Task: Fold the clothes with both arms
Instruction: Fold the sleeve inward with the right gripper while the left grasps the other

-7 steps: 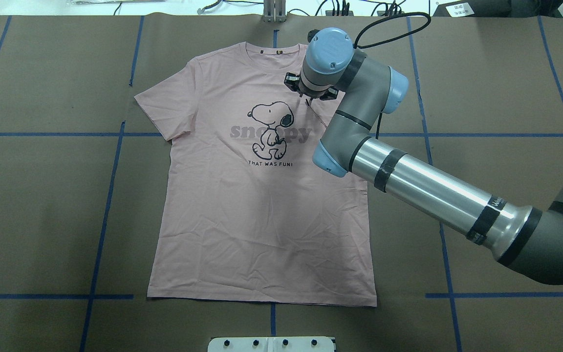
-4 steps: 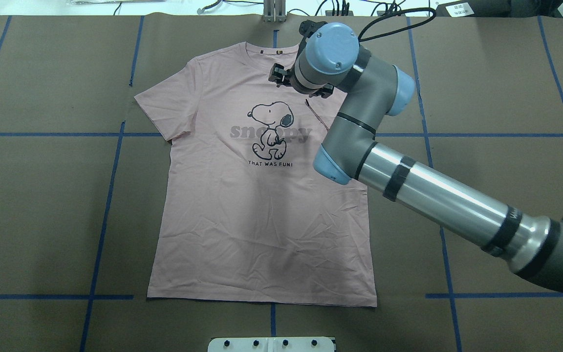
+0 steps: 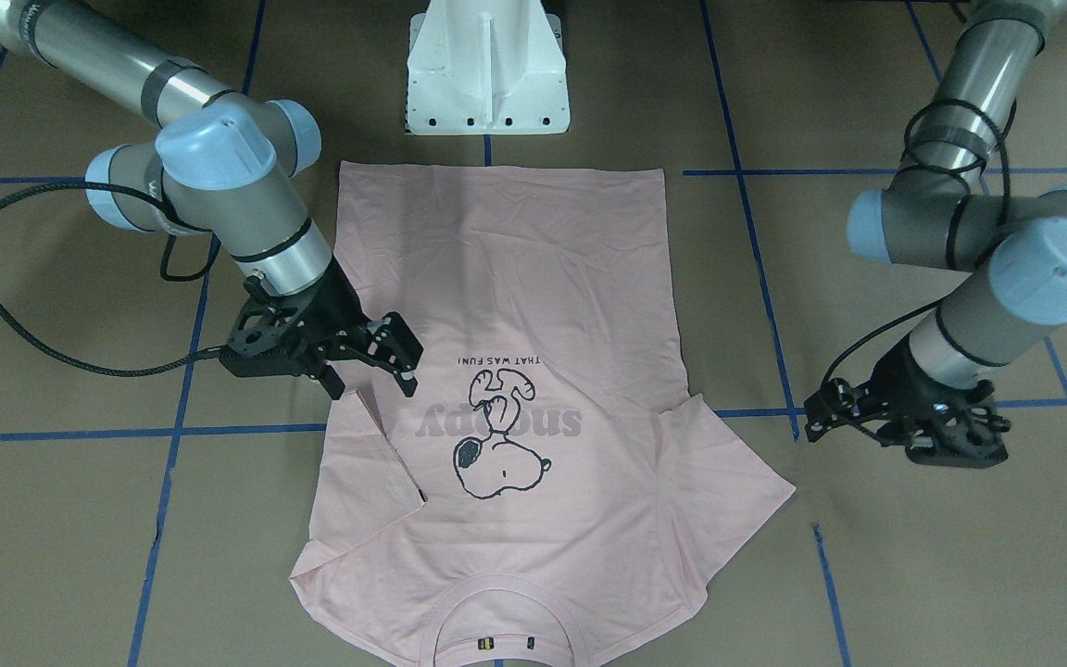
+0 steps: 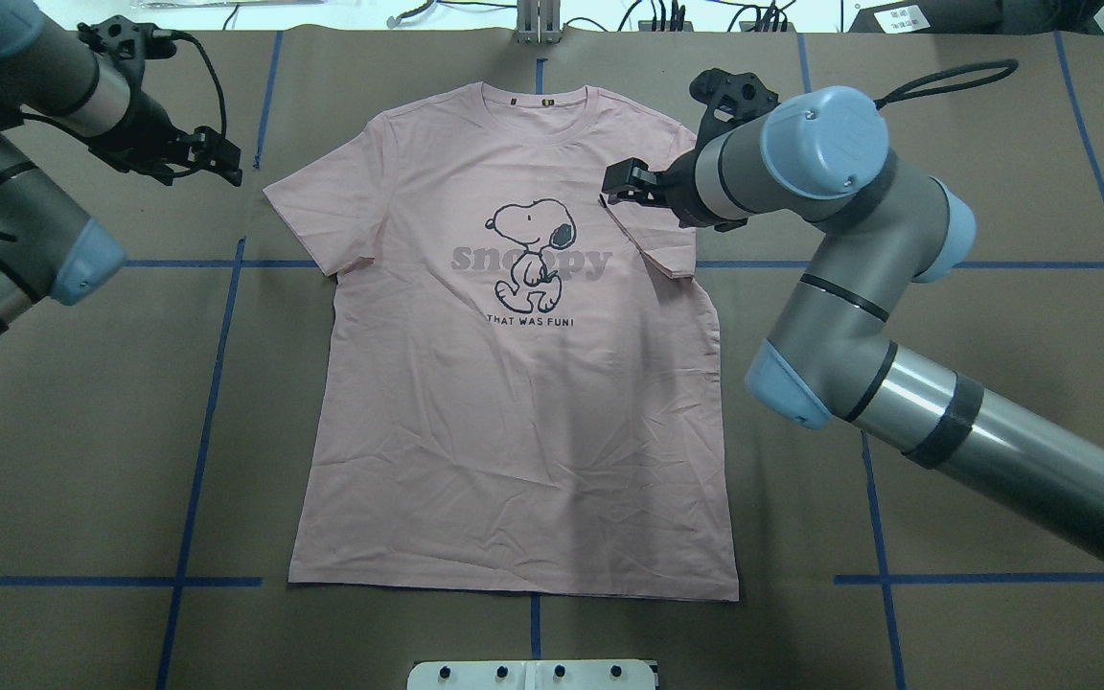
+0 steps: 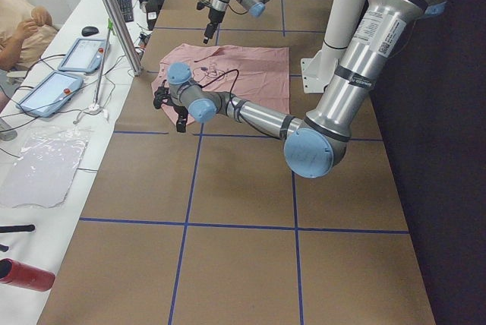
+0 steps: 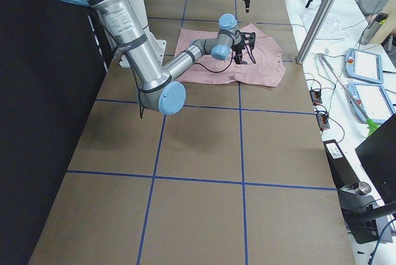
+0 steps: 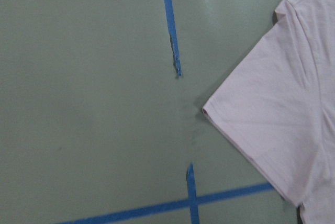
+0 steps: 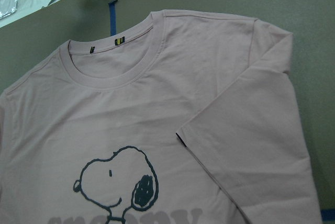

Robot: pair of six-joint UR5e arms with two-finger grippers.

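Note:
The pale pink Snoopy T-shirt (image 4: 514, 431) lies flat, print up, collar (image 4: 538, 105) at the far edge; it also shows in the front view (image 3: 515, 278). Its sleeve (image 4: 653, 244) on my right side is folded inward onto the chest, also seen in the right wrist view (image 8: 251, 130). My right gripper (image 4: 612, 187) is open and empty just above that folded sleeve's tip, shown in the front view (image 3: 371, 380). The other sleeve (image 4: 322, 201) lies spread out flat. My left gripper (image 4: 229, 161) is open and empty over bare table beside it. The left wrist view shows that sleeve (image 7: 272, 114) but no fingers.
The brown table cover carries a grid of blue tape lines (image 4: 217, 345). The white pedestal base (image 3: 487, 65) stands at the near edge behind the hem. A metal post (image 4: 538, 24) and cables stand at the far edge. Tablets (image 5: 45, 89) and an operator are beyond it.
My right arm has swung to the right off the chest, uncovering the folded sleeve. My left arm has come into view at the upper left, near the spread sleeve.

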